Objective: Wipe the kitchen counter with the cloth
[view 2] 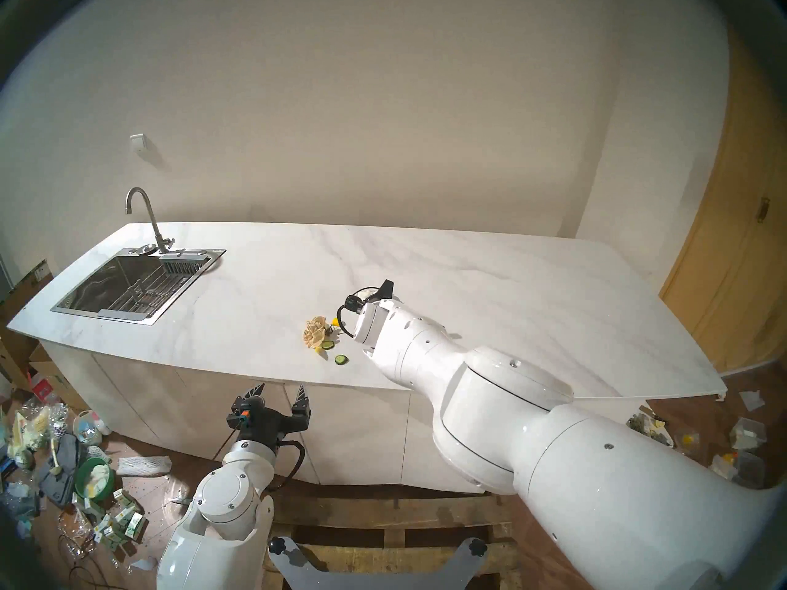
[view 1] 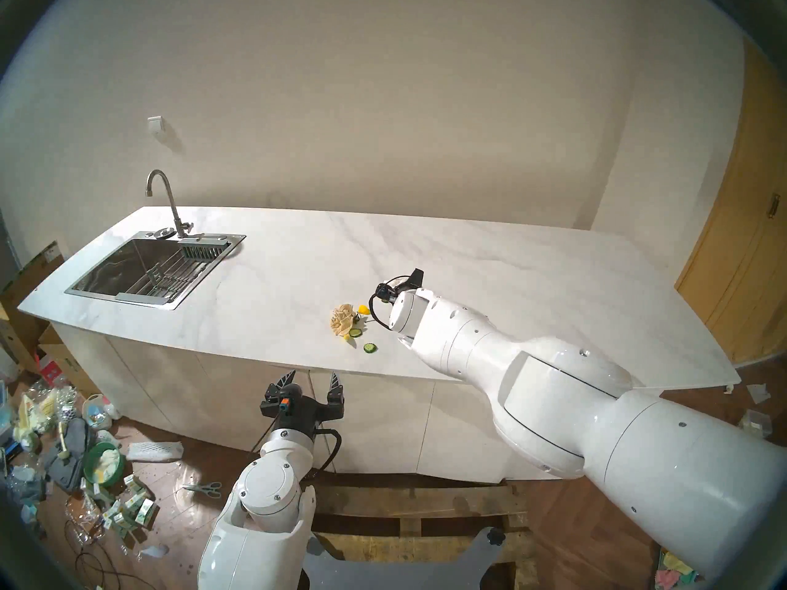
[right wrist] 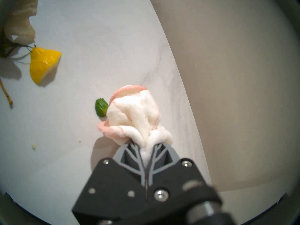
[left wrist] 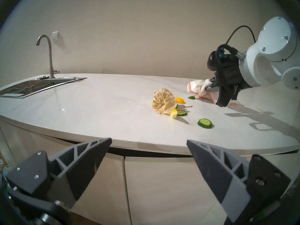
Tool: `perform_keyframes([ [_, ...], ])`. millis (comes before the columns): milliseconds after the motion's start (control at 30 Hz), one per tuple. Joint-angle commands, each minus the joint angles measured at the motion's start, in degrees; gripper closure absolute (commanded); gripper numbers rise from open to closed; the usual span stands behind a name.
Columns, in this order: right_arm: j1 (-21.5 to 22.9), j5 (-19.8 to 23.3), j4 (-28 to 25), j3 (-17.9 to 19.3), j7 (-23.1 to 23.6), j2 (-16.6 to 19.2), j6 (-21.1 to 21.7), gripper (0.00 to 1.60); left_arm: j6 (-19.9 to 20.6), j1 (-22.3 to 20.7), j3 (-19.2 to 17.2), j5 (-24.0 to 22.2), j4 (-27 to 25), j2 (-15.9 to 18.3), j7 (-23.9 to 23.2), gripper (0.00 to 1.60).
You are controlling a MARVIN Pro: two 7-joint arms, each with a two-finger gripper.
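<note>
Crowding the cloth (right wrist: 134,115): green scrap (right wrist: 101,109), lemon wedge (right wrist: 43,64).

The middle of the tabletop (view 1: 298,278) near its front edge is blocked by a wilted cream flower (left wrist: 164,102), lemon wedges (left wrist: 173,114) and cucumber slices (left wrist: 204,123). The left end is taken up by the sink (view 1: 140,274) and faucet (view 1: 166,201). Broad bare room is left along the back edge and toward the right end.
</note>
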Motion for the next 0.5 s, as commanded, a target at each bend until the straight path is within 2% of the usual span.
perform_keyframes([
  [0,2.3,-1.5,0.9,-1.9,1.5,-4.2,-0.1,1.6,-0.4,-0.5,0.1,0.0,-1.3,0.0,-0.1,0.0],
  [200,4.2,-2.7,3.0,-4.5,10.4,-4.1,-1.5,1.6,-0.4,-0.4,0.1,0.0,-1.5,0.0,-0.2,0.0],
  [233,4.2,-2.7,3.0,-4.5,10.4,-4.1,-1.5,1.6,-0.4,-0.4,0.1,0.0,-1.5,0.0,-0.2,0.0],
  [267,5.2,-2.4,3.1,-4.6,14.9,-3.5,-2.2,1.6,-0.4,-0.4,0.1,0.0,-1.5,0.0,-0.2,0.0],
  [300,5.9,-2.1,3.3,-4.6,16.9,-2.9,-3.1,1.6,-0.4,-0.4,0.1,0.0,-1.5,0.1,-0.2,0.0],
  [333,5.9,-2.1,3.3,-4.6,16.9,-2.9,-3.1,1.6,-0.4,-0.4,0.1,0.0,-1.5,0.1,-0.2,0.0],
  [367,5.9,-1.9,3.6,-4.8,14.9,-2.6,-3.7,1.6,-0.4,-0.4,0.1,0.0,-1.5,0.1,-0.2,0.0],
  [467,7.7,-1.8,3.9,-4.8,18.8,-1.2,-5.2,1.6,-0.4,-0.4,0.1,0.0,-1.6,0.1,-0.2,0.0],
])
